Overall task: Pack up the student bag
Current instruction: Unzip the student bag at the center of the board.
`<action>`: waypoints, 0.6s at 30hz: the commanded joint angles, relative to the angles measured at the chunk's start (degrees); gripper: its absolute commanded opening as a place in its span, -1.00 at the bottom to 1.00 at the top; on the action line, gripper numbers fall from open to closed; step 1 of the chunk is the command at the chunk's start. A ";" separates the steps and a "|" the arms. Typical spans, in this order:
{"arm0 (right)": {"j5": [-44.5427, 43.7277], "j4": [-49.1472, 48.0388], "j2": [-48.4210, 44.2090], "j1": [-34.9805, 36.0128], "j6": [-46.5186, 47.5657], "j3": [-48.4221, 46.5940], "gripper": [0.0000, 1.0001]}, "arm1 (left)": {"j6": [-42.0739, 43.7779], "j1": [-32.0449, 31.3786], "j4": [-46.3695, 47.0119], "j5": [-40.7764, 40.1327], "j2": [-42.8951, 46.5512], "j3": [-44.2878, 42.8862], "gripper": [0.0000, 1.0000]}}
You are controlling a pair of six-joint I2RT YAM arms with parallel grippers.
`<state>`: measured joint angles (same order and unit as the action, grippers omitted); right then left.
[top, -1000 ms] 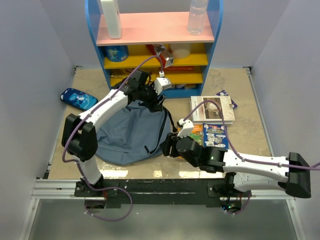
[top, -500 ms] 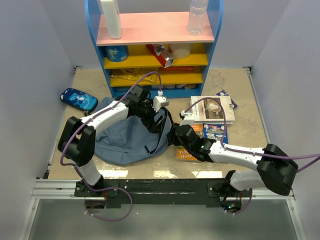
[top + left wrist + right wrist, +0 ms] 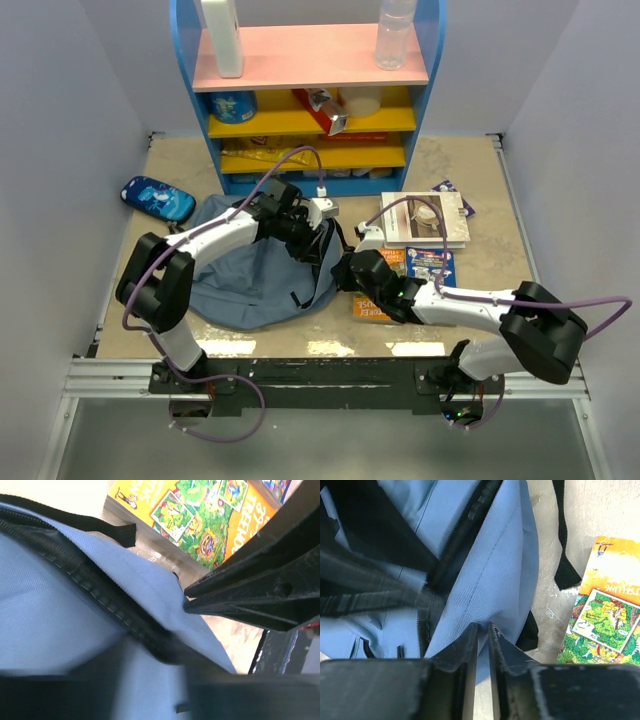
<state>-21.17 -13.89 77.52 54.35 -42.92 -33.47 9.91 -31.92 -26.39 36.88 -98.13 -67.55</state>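
Slate-blue fabric backpack with black straps [image 3: 240, 285] lies on the beige tabletop [image 3: 480, 180].
Your right tool [image 3: 482, 628] pinches its open rim; your left tool [image 3: 186, 599] is closing at the zipper edge.

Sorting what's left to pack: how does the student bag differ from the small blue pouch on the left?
The student bag is far larger than the pouch. The bag is plain slate-blue; the pouch is brighter blue with a pattern. The left gripper is closing on the bag and the right gripper grips it; the pouch lies apart, untouched. Both rest on the table.
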 commanded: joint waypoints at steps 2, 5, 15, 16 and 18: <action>0.69 -1.32 -0.96 -0.12 -0.85 0.87 -0.74 | 3.18 -0.33 2.23 -0.32 -0.74 -0.03 -1.00; 0.16 -0.44 -1.49 -0.12 -0.85 1.30 -0.80 | 4.15 -0.42 -0.67 -0.76 -2.24 -1.35 -1.00; -3.96 7.64 -3.94 -0.12 -2.26 2.19 -1.00 | 6.43 -0.42 -10.16 -1.11 9.96 -11.46 -1.00; -4.23 8.08 -4.91 -0.12 -2.09 2.01 -1.00 | 6.61 -0.42 -10.87 -1.11 11.02 -12.86 -1.00; -5.11 9.05 -8.58 -0.12 -1.47 1.49 -1.00 | 7.84 -0.42 -13.94 -1.20 13.22 -14.01 -1.00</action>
<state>-22.68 -7.84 75.33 54.35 -44.49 -31.42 14.83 -32.05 -36.42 34.46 -92.86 -75.50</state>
